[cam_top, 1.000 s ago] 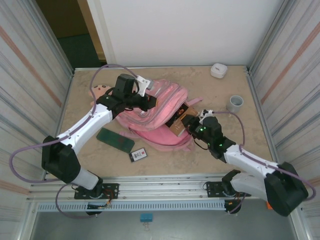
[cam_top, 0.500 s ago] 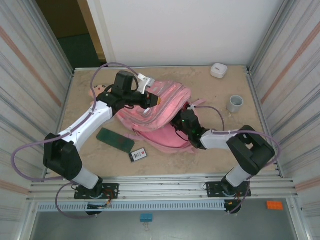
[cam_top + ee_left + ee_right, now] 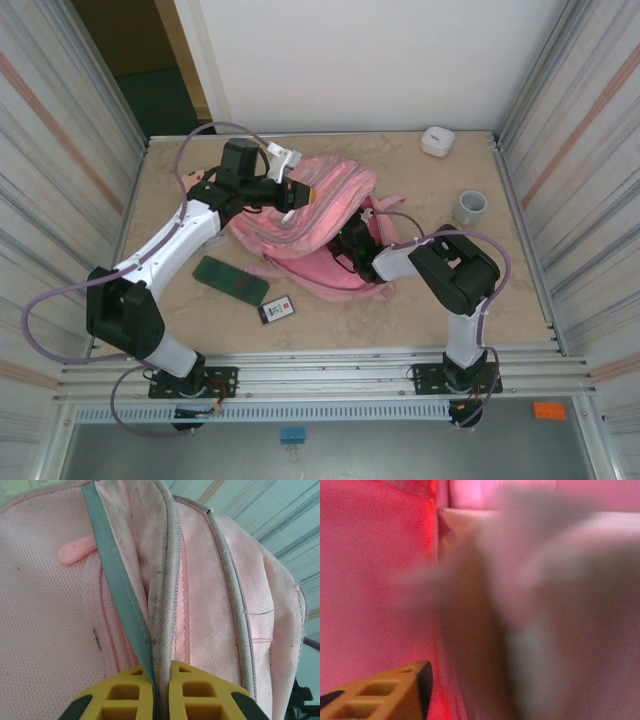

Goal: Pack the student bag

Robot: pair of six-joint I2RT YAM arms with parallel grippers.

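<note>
Inside the student bag (image 3: 325, 205), our right gripper (image 3: 354, 243) has plunged deeper, grip hidden; left gripper (image 3: 160, 692) pinches the rim shut-fingered, so packing proceeds.

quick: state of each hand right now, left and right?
Left hand: closed, pinching a seam of the student bag.
Right hand: at the bag's opening, cannot be told.

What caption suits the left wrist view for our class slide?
Left claw pinching a raised seam of the pink student bag.
</note>
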